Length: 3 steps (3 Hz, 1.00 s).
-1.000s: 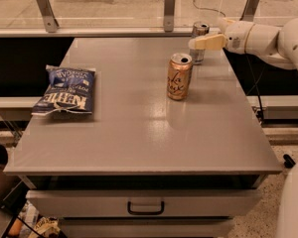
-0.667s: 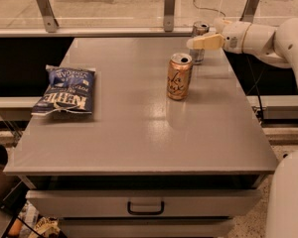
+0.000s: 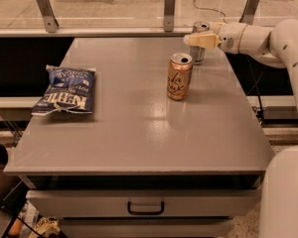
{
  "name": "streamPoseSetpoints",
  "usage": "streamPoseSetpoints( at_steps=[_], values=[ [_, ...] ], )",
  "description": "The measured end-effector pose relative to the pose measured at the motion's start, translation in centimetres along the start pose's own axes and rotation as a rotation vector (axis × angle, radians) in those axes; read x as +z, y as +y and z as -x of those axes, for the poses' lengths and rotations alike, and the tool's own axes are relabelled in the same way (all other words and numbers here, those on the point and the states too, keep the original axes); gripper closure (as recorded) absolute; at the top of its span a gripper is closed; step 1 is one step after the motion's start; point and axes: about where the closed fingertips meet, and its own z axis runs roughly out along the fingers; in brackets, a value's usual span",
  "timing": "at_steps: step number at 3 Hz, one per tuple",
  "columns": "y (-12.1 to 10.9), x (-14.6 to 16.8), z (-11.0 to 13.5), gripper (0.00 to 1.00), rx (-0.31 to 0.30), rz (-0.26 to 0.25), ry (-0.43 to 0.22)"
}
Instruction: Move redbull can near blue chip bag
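A crinkled, glossy blue chip bag (image 3: 64,89) lies at nine o'clock on the smooth, softly reflective grey table (image 3: 139,133). At one o'clock, the smooth cream plastic gripper (image 3: 195,39) meets the metal redbull can (image 3: 197,56), beside a shiny gold-orange metal can (image 3: 179,78).

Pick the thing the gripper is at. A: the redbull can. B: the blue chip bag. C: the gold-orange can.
A: the gripper is at the redbull can near the far right edge of the table, behind the gold-orange can.
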Motion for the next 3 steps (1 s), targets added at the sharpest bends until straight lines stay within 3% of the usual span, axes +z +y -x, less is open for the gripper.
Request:
streamPoseSetpoints(
  at_steps=[3],
  values=[
    [0.51, 1.05, -0.18, 0.96, 0.003, 0.015, 0.001]
  ],
)
